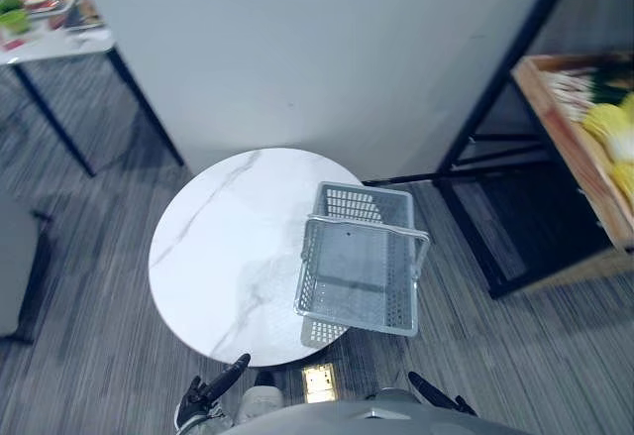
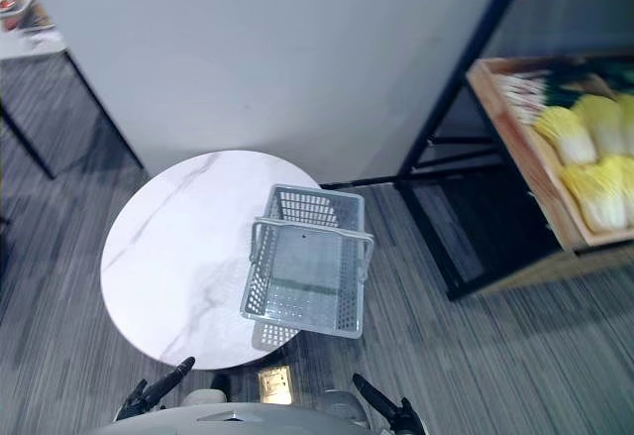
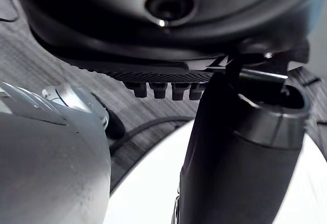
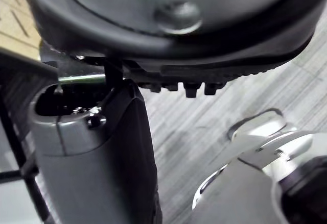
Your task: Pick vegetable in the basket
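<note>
White side table [image 1: 69,44] with some food on it, too blurry to name, sits way off left of the basket and further back. Next over is the round marble table [image 1: 213,247]. The grey plastic basket [image 1: 362,267] is parked on its right edge, empty. My left hand [image 1: 208,392] hangs low, down-left of the basket, with fingers loosely straight and nothing in them. My right hand [image 1: 441,397] is down-right of the basket, same deal: relaxed, empty. The vegetables [image 2: 594,158], pale yellow-green cabbages, lie in a wooden crate [image 2: 515,148] on a black rack [image 2: 459,78], well right of the basket.
</note>
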You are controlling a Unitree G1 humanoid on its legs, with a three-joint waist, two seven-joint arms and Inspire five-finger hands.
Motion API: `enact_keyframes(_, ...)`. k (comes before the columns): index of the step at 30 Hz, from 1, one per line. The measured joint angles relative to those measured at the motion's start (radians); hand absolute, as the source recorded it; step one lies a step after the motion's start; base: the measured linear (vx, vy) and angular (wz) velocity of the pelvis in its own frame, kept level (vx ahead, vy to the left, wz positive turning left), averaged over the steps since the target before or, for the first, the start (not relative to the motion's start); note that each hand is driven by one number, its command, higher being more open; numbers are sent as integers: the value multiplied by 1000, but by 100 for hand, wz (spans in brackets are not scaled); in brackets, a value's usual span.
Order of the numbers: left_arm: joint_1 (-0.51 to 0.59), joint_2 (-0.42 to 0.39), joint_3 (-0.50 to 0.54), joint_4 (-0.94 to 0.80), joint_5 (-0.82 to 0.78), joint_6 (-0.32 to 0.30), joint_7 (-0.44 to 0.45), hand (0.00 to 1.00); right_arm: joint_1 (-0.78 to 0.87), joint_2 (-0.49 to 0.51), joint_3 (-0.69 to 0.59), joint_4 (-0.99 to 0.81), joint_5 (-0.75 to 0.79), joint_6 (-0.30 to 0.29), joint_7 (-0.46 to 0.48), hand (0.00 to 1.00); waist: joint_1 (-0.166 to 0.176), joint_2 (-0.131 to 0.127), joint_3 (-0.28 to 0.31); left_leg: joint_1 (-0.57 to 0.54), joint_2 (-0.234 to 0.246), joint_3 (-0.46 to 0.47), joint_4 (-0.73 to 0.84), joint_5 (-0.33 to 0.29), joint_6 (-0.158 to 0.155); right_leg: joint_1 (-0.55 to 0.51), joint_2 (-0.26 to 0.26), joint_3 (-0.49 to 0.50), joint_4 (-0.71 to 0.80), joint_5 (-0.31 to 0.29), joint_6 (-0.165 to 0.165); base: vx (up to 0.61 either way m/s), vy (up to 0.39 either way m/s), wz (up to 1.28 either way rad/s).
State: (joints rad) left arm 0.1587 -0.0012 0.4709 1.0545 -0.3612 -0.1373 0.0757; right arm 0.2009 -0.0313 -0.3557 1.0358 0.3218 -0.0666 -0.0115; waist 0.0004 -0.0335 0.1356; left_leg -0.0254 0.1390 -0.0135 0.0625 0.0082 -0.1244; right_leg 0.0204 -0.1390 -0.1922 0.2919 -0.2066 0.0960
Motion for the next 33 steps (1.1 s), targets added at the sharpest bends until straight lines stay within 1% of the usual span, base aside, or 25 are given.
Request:
enact_keyframes(1, 4, 6, 25, 21, -21, -3, 10, 100, -5, 21, -43, 9, 3, -8, -1, 100, 0, -21, -6, 2, 11, 149, -3, 0, 39, 7, -20, -33, -3, -5, -9, 7, 4, 56)
enact_keyframes(2, 5, 8, 30, 27, -28, -4, 11, 100, -7, 26, -53, 8, 3, -11, -1, 100, -1, -27, -4, 2, 17, 191, 5, -1, 44, 11, -26, -38, -6, -6, -12, 16, 7, 56)
enact_keyframes(3, 7, 14, 44, 50, -30, -2, 14, 100, -11, 27, -89, 10, 9, -17, 0, 100, -8, -31, -1, 3, 32, 305, 25, 7, 44, 31, -37, -51, -26, -7, -13, 19, 57, 20)
enact_keyframes(4, 10, 19, 45, 69, -28, -2, 22, 100, -14, 24, -117, 12, 19, -14, -2, 100, -3, -31, -2, 17, 19, 318, 4, 30, 20, 38, -50, -43, -40, -5, -8, 5, 93, 15)
enact_keyframes(5, 15, 22, 42, 77, -27, -1, 23, 100, -16, 23, -125, 13, 23, -13, -2, 100, -5, -26, -6, 30, 6, 316, -20, 39, 22, 38, -50, -35, -48, -3, -4, -28, 131, -6)
enact_keyframes(6, 32, 29, 31, 84, -25, 0, 22, 100, -16, 24, -137, 26, 45, -10, -3, 100, -9, -34, -9, 56, -18, 316, -85, 64, 24, 42, -57, -15, -75, 5, 7, -46, 134, -4)
enact_keyframes(7, 39, 41, 13, 87, -19, 4, 20, 100, -15, 29, -162, 52, 53, -8, -4, 100, -11, -36, -10, 81, -36, 319, -152, 96, 29, 44, -61, -13, -95, 11, 17, -49, 147, 2)
enact_keyframes(9, 41, 60, 6, 96, 17, 8, 9, 100, -16, 39, -218, 92, 90, 3, -14, 100, -20, -49, -5, 85, -52, 320, -154, 96, 34, 55, -68, 6, -116, 15, 23, -37, 113, 0)
enact_keyframes(11, 40, 66, -1, 96, 17, 9, 6, 100, -15, 38, -254, 97, 119, 4, -29, 100, -32, -51, -8, 85, -62, 320, -155, 94, 36, 60, -67, 26, -128, 17, 24, -26, 65, -1)
enact_keyframes(13, 33, 68, -9, 95, 18, 9, 6, 100, -18, 33, -302, 97, 128, 5, -44, 100, -34, -48, -8, 83, -67, 321, -155, 91, 36, 62, -65, 36, -140, 19, 24, -16, 41, 0)
enact_keyframes(14, 26, 72, -22, 93, 20, 9, 2, 100, -20, 14, -373, 97, 126, 8, -60, 100, -35, -43, -10, 83, -73, 320, -155, 83, 35, 67, -66, 44, -149, 19, 24, -5, 39, 2)
enact_keyframes(15, 26, 73, -27, 93, 21, 9, 1, 100, -20, 2, -401, 97, 125, 11, -68, 100, -35, -41, -13, 81, -76, 319, -155, 82, 36, 68, -66, 48, -154, 19, 24, 35, 53, 6)
enact_keyframes(16, 25, 73, -30, 92, 24, 9, 1, 100, -22, -29, -455, 96, 115, 13, -89, 100, -37, -36, -20, 77, -82, 317, -155, 74, 44, 68, -68, 56, -162, 19, 24, 67, 56, 8)
enact_keyframes(17, 24, 73, -31, 92, 29, 9, 1, 100, -30, -66, -512, 95, 108, 16, -111, 100, -41, -39, -26, 70, -88, 314, -155, 71, 47, 68, -69, 62, -173, 20, 23, 82, 57, 9)
enact_keyframes(19, 23, 73, -32, 92, 49, 9, 2, 100, -63, -132, -606, 88, 76, 18, -154, 100, -55, -31, -23, 68, -98, 312, -154, 67, 48, 69, -77, 64, -176, 21, 21, 90, 44, 5)
enact_keyframes(21, 28, 73, -34, 94, 54, 9, 4, 100, -98, -194, -685, 14, 76, 22, -208, 100, -62, -28, -24, 70, -106, 314, -154, 65, 49, 75, -83, 67, -183, 28, 28, 137, 25, -3)
enact_keyframes(22, 27, 72, -36, 93, 54, 9, 4, 100, -103, -206, -695, -16, 76, 24, -219, 100, -63, -27, -25, 70, -107, 314, -154, 62, 48, 77, -83, 67, -187, 29, 28, 149, 3, -1)
enact_keyframes(24, 29, 72, -61, 93, 54, 7, 3, 100, -118, -232, -694, -141, 75, 28, -260, 100, -71, -21, -28, 70, -109, 313, -153, 57, 50, 79, -83, 80, -189, 31, 25, 137, 0, -1)
enact_keyframes(25, 34, 69, -76, 93, 54, 8, 2, 100, -142, -241, -688, -247, 56, 33, -285, 100, -84, -18, -30, 71, -108, 310, -150, 55, 51, 82, -81, 92, -187, 35, 18, 127, 0, 0)
enact_keyframes(26, 36, 67, -81, 93, 54, 8, 1, 100, -147, -245, -679, -296, 37, 32, -297, 100, -90, -15, -31, 71, -107, 308, -150, 54, 51, 81, -79, 94, -186, 38, 14, 142, -4, -6)
enact_keyframes(28, 40, 68, -114, 80, 58, 9, -3, 100, -183, -266, -611, -492, -53, 32, -341, 100, -91, -7, -32, 75, -86, 308, -149, 51, 48, 66, -57, 123, -165, 57, -6, 99, -8, -10)
enact_keyframes(29, 41, 69, -121, 72, 58, 9, -4, 100, -195, -273, -595, -534, -80, 32, -348, 100, -90, -6, -32, 77, -80, 308, -149, 49, 45, 64, -52, 127, -163, 63, -4, 72, -10, -9)
enact_keyframes(31, 45, 79, -160, 49, 67, 10, -16, 100, -235, -311, -541, -664, -199, 24, -370, 100, -88, -6, -30, 86, -63, 310, -149, 41, 36, 53, -37, 147, -144, 77, 13, 57, -6, -4)
enact_keyframes(32, 45, 79, -163, 42, 85, 11, -17, 100, -251, -326, -526, -683, -218, 19, -371, 100, -87, -5, -30, 86, -59, 309, -149, 40, 35, 50, -34, 148, -139, 83, 17, 48, 0, 2)
enact_keyframes(33, 46, 83, -177, 30, 102, 11, -21, 100, -271, -364, -490, -735, -259, 13, -372, 100, -87, -3, -28, 86, -56, 307, -149, 40, 36, 49, -31, 150, -136, 92, 22, 32, 2, 2)
